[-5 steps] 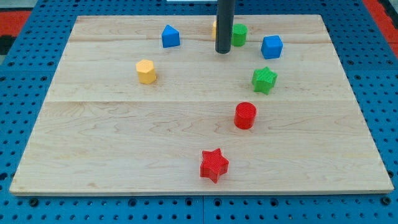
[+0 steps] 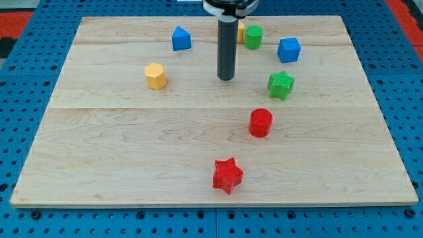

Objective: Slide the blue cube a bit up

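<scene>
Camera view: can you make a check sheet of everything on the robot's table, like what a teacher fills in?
Surface: wooden board, flat, lying on a blue pegboard.
Job's things: blue cube near the view's top right, touching nothing.
Clutter: blue pointed block, yellow block, green block with a yellow piece partly hidden behind the rod, green star, red cylinder, red star.
Grippers: none; my tip sits left of and lower than the blue cube, apart from every block.
Cables: nothing seen.
Surroundings: red patches at the top corners.
</scene>
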Motion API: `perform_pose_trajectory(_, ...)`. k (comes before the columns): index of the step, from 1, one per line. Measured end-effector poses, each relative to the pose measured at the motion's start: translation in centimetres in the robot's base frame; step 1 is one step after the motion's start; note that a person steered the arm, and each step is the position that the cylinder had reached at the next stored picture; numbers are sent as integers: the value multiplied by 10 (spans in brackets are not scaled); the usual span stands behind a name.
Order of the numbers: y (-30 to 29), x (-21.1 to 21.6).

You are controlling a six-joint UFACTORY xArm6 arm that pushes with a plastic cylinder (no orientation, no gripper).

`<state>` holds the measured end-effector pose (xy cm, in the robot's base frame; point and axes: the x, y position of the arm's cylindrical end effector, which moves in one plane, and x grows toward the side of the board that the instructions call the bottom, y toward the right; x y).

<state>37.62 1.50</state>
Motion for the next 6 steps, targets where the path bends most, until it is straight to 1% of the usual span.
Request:
perform_pose_trajectory(2,-42,39)
perform_pose_trajectory(3,-29,38)
perform_pose_trajectory(4,-2,23)
perform_pose_trajectory(6,65,-23)
